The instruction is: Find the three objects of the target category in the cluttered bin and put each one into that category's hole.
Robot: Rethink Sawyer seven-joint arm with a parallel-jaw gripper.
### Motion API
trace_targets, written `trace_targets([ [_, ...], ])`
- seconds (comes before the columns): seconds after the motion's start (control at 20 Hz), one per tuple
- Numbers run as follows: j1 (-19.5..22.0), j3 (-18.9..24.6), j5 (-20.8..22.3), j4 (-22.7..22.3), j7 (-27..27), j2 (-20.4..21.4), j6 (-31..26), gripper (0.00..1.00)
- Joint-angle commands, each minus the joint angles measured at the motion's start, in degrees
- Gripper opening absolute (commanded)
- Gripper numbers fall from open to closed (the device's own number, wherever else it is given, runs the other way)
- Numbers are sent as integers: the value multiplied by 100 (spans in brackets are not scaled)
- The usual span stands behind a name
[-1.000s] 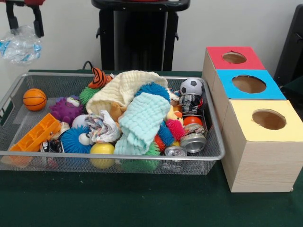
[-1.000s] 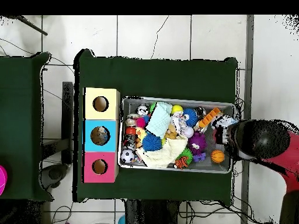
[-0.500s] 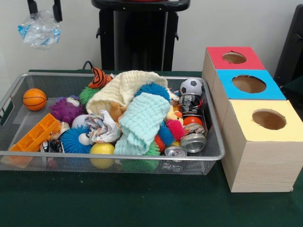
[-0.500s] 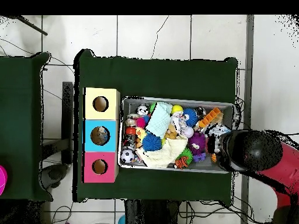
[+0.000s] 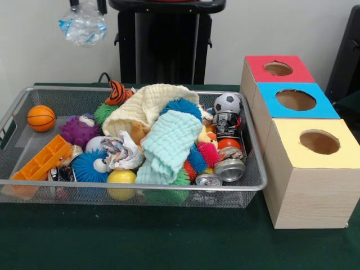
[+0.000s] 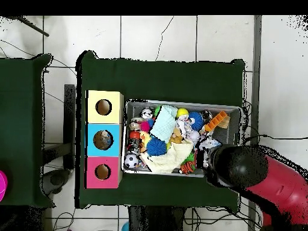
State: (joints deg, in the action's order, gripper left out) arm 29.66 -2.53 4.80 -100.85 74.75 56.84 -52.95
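Observation:
A crushed clear plastic bottle [image 5: 83,25] hangs high above the bin's far left side, and my gripper [image 5: 88,5] is shut on it at the picture's top edge. Only the two black fingertips [image 5: 73,4] show. In the overhead view the red and black arm [image 6: 240,167] covers the bin's right end and hides the gripper. Three wooden boxes stand beside the bin, each with a round hole: red [image 5: 279,68], blue [image 5: 295,100] and yellow [image 5: 319,142]. Crushed cans [image 5: 229,169] lie in the bin's corner nearest the boxes.
The wire mesh bin [image 5: 129,188] holds several toys: an orange basketball [image 5: 41,117], a purple spiky ball [image 5: 79,130], a soccer ball [image 5: 228,102], cloths [image 5: 169,140], a yellow ball [image 5: 121,178] and an orange block [image 5: 40,160]. A black stand [image 5: 166,39] rises behind the bin.
The gripper has carried the crushed bottle rightward and slightly higher in the front view. In the overhead view the arm has swung left over the bin's right end.

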Motion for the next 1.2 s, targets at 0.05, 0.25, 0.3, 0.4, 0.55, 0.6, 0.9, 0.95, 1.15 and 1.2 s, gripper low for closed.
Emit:
trace_targets([
  [0.05,-295,-160,-407,-918,1595,-4,100,0],
  [0.25,-411,-266,-573,-1142,1633,13,329,0],
  [0.3,-446,-279,-610,-1138,1657,-20,355,0],
  [0.4,-510,-325,-678,-1173,1677,-12,378,0],
  [0.55,-597,-382,-768,-1217,1696,-18,419,0],
  [0.6,-618,-401,-798,-1229,1692,-24,434,0],
  [0.9,-757,-430,-968,-1238,1793,-177,597,0],
  [0.95,-775,-434,-995,-1211,1806,-218,610,0],
  [1.15,-909,-476,-1145,-1248,1863,-281,690,0],
  [1.2,-985,-483,-1193,-1255,1924,-297,706,0],
])
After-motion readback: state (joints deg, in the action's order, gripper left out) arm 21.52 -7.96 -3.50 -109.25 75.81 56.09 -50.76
